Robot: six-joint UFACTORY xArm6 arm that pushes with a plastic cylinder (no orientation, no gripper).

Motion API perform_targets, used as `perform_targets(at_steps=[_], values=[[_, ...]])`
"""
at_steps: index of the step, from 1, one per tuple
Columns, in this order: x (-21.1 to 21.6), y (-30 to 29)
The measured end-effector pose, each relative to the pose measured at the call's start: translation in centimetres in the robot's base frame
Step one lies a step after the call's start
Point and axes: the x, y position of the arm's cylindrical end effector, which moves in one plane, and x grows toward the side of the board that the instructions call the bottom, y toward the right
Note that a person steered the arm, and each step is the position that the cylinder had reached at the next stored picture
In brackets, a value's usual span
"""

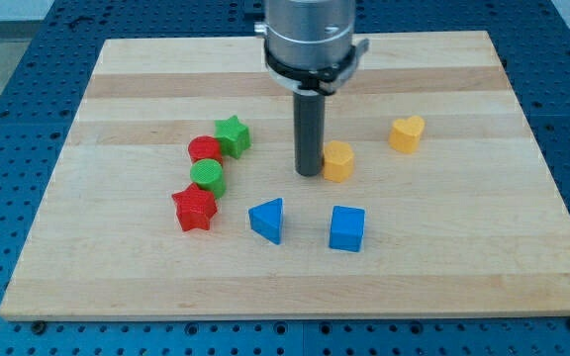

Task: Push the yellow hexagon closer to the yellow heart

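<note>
The yellow hexagon sits near the middle of the wooden board. The yellow heart lies up and to the right of it, with a gap between them. My tip rests on the board right against the hexagon's left side, touching or nearly touching it. The dark rod rises from there to the grey arm body at the view's top.
A green star, a red cylinder, a green cylinder and a red star cluster to the left of my tip. A blue triangle and a blue cube lie below it.
</note>
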Motion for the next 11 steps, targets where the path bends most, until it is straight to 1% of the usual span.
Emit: perform_targets(at_steps=[1, 2, 3, 4, 5, 6, 7, 8, 10, 11], values=[[0.2, 0.8], [0.2, -0.6], [-0.6, -0.6], [-1.1, 0.5], [-1.1, 3.9], [-1.1, 5.3], [-0.3, 3.9], [0.0, 3.7], [0.9, 6.9], [0.0, 8.2]])
